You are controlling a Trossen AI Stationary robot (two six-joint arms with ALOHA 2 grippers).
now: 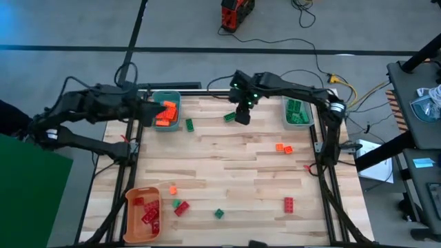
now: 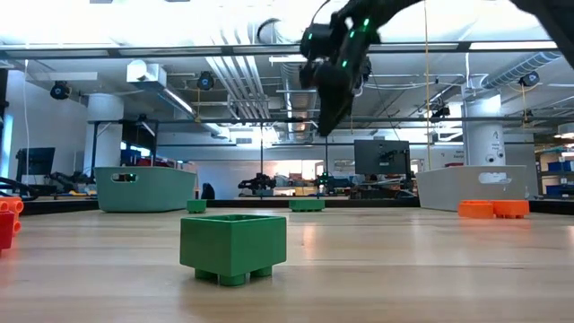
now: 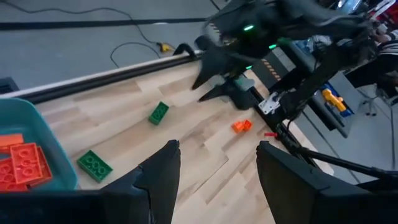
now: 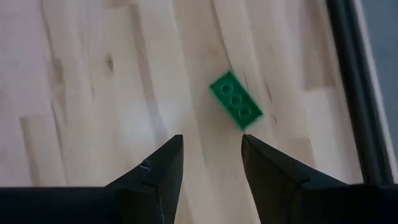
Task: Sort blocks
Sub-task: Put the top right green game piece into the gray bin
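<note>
On the tabletop (image 1: 234,165), sorting is partway done. Left to right: the orange bin (image 1: 131,200) holds red blocks (image 1: 149,213), the teal bin (image 1: 153,96) orange blocks (image 1: 166,114), the grey bin (image 1: 306,122) green ones (image 1: 297,111). About ten are left loose, mostly along the near edge and centre. My left gripper (image 3: 217,180) hangs released beside the teal bin. My right gripper (image 4: 211,165), fingers spread and empty, hovers well above a green block (image 4: 236,99) near the far edge; its long axis runs diagonally to my jaws, studs down. Wrist likely needs turning before I close.
</note>
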